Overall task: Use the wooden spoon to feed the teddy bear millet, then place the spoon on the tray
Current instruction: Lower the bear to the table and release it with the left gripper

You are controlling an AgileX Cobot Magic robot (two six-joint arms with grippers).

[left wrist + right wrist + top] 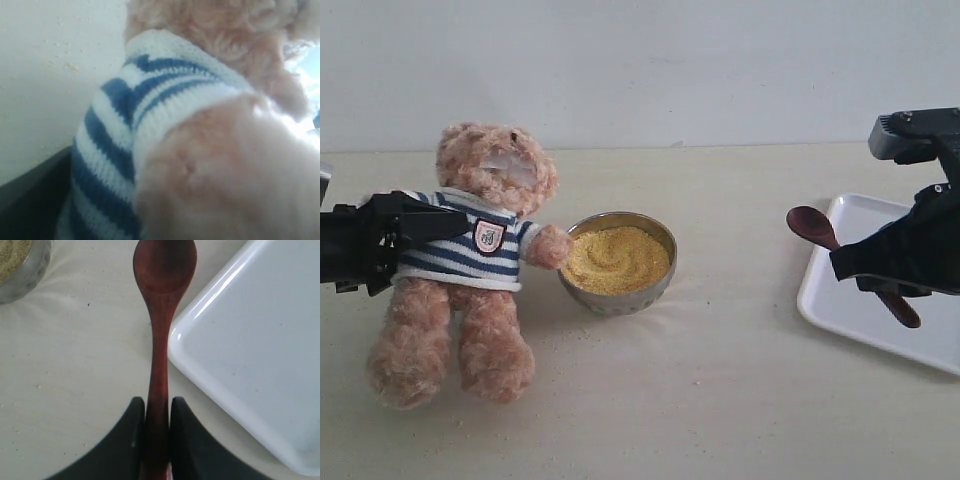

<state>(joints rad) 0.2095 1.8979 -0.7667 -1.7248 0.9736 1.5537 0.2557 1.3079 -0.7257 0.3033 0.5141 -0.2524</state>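
Note:
The teddy bear sits propped up at the left with one paw against the metal bowl, which holds a mound of millet. My left gripper clasps the bear's striped torso from the side. The left wrist view is mostly filled by the teddy bear, with a dark finger and some of the pale table showing. My right gripper is shut on the handle of the wooden spoon, held in the air beside the tray's left edge. The spoon bowl looks empty beyond the right gripper fingers.
Scattered millet grains lie on the pale table near the bear and the bowl. The white tray lies at the right, running out of the exterior view. The metal bowl with millet shows in a corner of the right wrist view.

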